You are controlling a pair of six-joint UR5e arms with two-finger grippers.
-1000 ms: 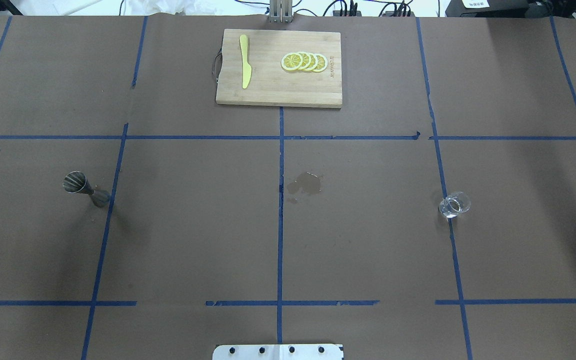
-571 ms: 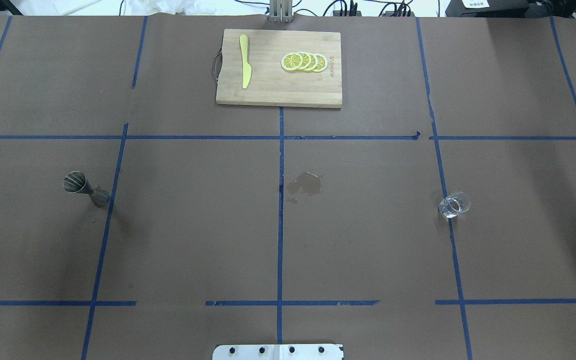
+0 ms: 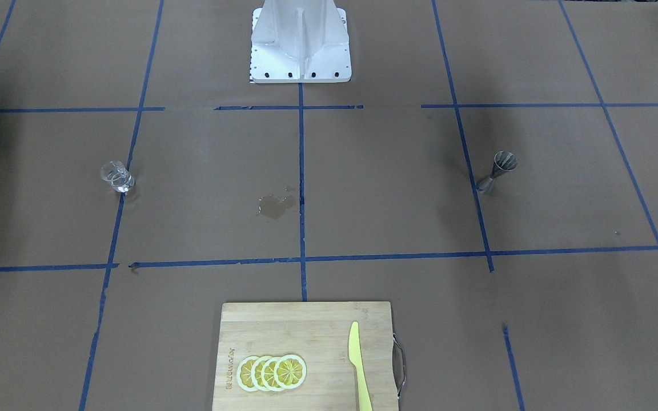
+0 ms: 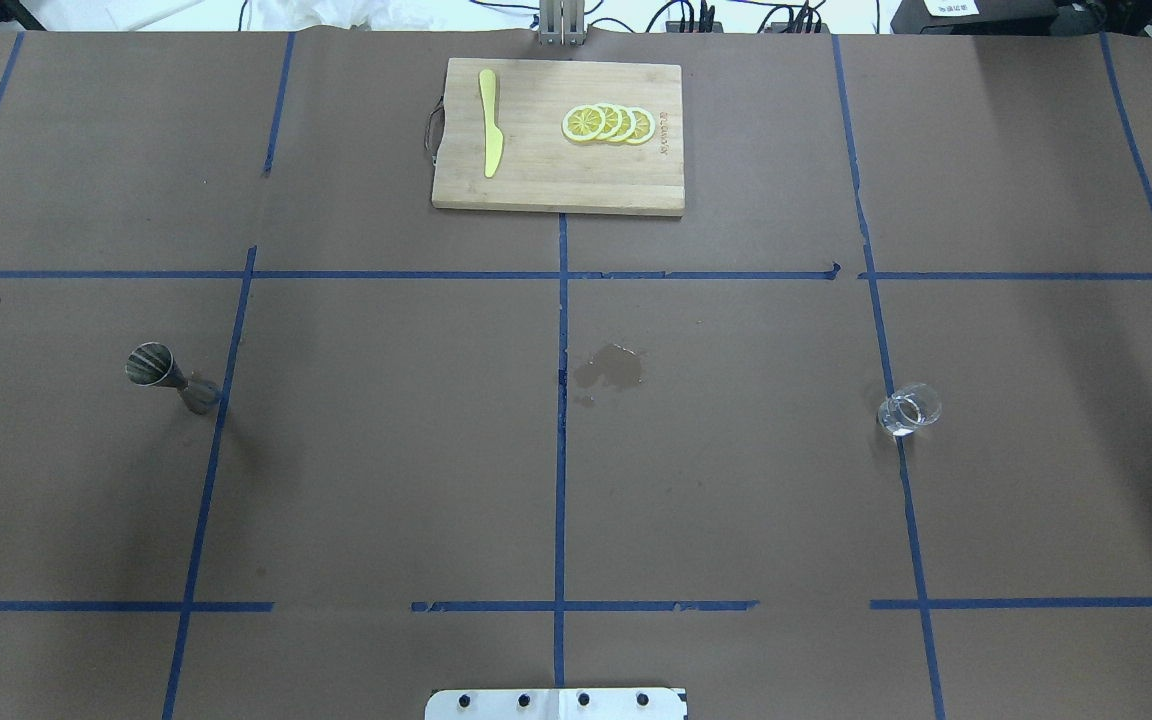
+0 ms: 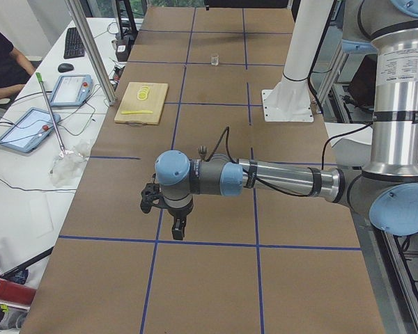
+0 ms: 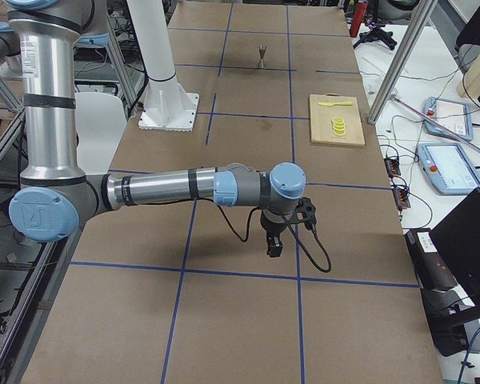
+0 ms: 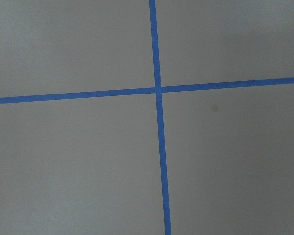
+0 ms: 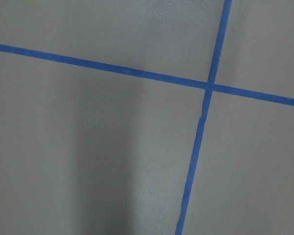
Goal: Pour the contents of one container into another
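So the cup (image 4: 909, 410) sits upright on the robot's right half of the desk (image 4: 386, 470), right on a blue tape (image 4: 560, 500) line. It's clear glass and I honestly can't tell if there's liquid in it. The jigger (image 4: 172, 377) is way over on the left half, standing on one cone with the other cone open upward, just beside another tape line. Inside I only see striped reflections, so no idea about contents there either. The two are well apart, and between them, near the centre line, there's a small wet patch (image 4: 611, 368) on the paper.

A board (image 4: 556, 185) lies at the far edge, mid-desk, with lemon slices (image 4: 608, 123) fanned out on it and a yellow knife (image 4: 489, 122) beside them. The base plate (image 4: 556, 703) is at the near edge. Each container has plain brown paper on every side.

The left hand (image 5: 175, 226) hangs pointing down over the desk's left end, and the right hand (image 6: 273, 244) does the same over the right end, both well away from cup and jigger. Each shows only in a side view, so I can't tell whether either is spread or pressed together. The wrist views just show paper and a tape crossing
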